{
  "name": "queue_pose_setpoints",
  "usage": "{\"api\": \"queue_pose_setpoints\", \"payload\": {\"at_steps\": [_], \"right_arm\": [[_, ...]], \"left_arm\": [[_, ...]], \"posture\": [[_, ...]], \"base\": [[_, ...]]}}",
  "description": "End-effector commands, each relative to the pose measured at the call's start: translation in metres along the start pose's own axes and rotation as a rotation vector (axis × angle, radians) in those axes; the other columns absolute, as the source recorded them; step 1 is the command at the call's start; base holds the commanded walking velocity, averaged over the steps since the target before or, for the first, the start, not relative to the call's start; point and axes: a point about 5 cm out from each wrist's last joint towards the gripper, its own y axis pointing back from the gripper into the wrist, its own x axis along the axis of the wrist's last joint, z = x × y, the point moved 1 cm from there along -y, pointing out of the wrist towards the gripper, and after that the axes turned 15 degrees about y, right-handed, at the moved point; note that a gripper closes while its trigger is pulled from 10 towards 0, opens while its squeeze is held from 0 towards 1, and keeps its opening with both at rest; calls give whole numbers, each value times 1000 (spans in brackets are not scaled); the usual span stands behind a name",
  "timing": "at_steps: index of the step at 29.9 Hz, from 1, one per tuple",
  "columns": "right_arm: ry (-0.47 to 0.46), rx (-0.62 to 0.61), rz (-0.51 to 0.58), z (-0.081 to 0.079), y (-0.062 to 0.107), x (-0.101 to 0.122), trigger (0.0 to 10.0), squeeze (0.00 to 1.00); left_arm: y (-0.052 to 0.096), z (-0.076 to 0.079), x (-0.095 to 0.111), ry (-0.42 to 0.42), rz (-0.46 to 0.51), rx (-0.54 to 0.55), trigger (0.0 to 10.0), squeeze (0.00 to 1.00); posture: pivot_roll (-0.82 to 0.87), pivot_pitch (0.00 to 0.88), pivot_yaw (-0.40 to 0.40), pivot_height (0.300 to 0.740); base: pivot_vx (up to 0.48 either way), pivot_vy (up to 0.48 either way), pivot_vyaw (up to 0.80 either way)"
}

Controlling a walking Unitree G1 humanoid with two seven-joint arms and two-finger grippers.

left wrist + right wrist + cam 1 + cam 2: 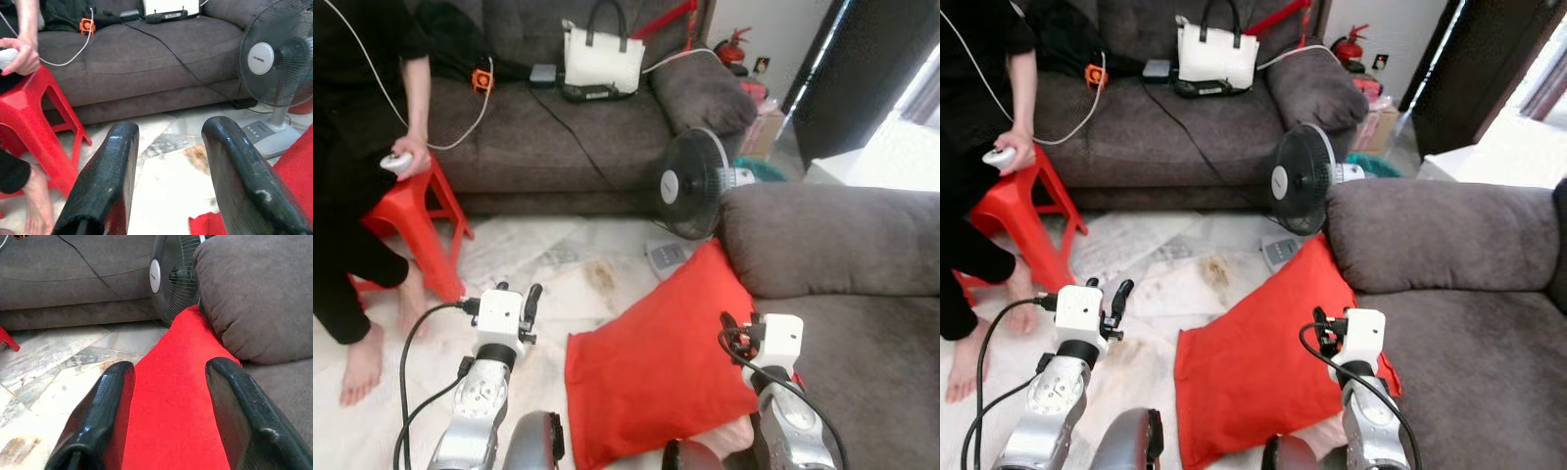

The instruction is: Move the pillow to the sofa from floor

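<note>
Both arms low, fingers (112, 396) parted, right one over pillow (656, 357)

Home living room. Two grey fabric sofas set at a right angle: a long sofa (558, 137) along the far side, a second sofa (862, 294) at the right. Pale marble-patterned floor (558, 264) between them. White handbag (604, 59) and trailing cables lay on the long sofa's seat. Black standing fan (690, 183) stood on the floor at the corner. Red plastic stool (416, 220) near a barefoot person (352, 147). Red pillow (656, 362) lay against the second sofa. Fire extinguisher (732, 46) by the far wall
</note>
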Motion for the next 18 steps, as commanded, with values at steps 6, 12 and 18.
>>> {"api": "queue_pose_setpoints", "payload": {"at_steps": [6,12,18], "right_arm": [[-13,-38,-17,9,2,-3,10000,0],[-8,-43,-22,10,1,-3,10000,0],[-3,-42,-24,10,1,-4,10000,0]], "left_arm": [[-1,4,-2,16,-10,-10,10000,0],[-1,4,-1,12,-10,-13,10000,0],[-1,5,-1,-12,-7,-26,10000,0]], "posture": [[100,8,-103,606],[101,9,-104,606],[101,9,-104,606]], "base": [[0,0,0],[0,0,0],[0,-101,0]]}}
